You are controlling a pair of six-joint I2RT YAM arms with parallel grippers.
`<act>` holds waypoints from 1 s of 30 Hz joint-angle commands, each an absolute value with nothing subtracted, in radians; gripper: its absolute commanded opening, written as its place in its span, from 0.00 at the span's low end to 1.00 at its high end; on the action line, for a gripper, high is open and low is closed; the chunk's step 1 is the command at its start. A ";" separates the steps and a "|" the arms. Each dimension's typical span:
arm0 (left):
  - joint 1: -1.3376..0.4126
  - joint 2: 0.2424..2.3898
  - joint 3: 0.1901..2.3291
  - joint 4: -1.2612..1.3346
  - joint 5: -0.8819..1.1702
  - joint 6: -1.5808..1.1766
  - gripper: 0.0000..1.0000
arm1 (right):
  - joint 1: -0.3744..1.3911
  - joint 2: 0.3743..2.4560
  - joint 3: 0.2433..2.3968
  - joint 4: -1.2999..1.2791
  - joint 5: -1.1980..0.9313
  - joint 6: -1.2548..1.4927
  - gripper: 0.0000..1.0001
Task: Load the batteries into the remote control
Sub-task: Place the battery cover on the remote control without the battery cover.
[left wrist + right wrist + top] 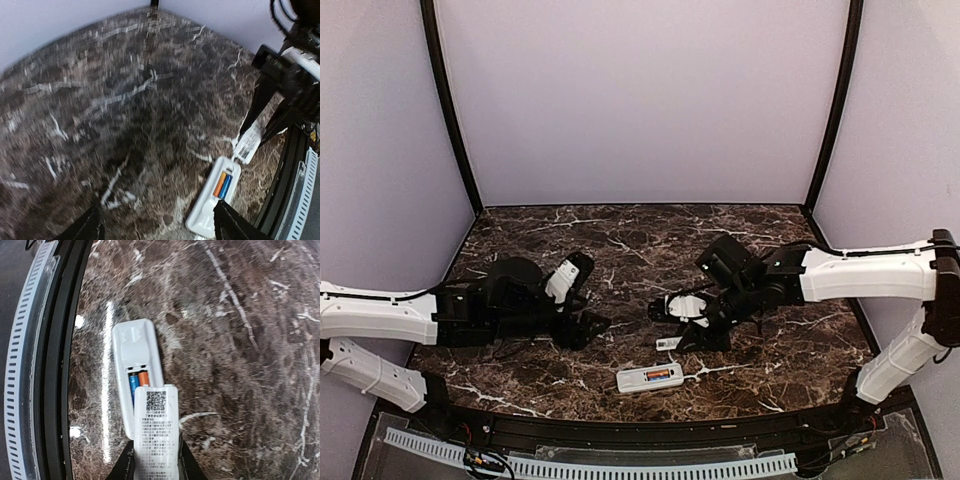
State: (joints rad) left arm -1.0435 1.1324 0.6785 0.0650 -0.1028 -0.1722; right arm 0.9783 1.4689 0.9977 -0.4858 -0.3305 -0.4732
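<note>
Right hand (156,462) is closed on the white cover (156,432); the remote control (134,347), batteries (138,380) seated in its recess, is seen just beyond, left of centre, its long axis nearly aligned with the cover. Left hand (160,227) is held wide open, empty.

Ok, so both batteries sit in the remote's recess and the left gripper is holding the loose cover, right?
Not quite: the right gripper holds the cover, as the right wrist view shows. The left gripper is open and empty. Both batteries do sit in the recess of the remote.
</note>
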 commanded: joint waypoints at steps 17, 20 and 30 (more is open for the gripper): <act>-1.040 1.031 0.346 0.216 -0.168 -0.390 0.74 | 1.109 1.762 1.204 -0.658 -0.258 -0.549 0.03; -1.040 1.020 0.330 0.239 -0.183 -0.380 0.74 | 1.110 1.785 1.232 -0.696 -0.244 -0.555 0.03; -1.040 1.042 0.344 0.241 -0.186 -0.363 0.74 | 1.111 1.837 1.271 -0.741 -0.258 -0.563 0.03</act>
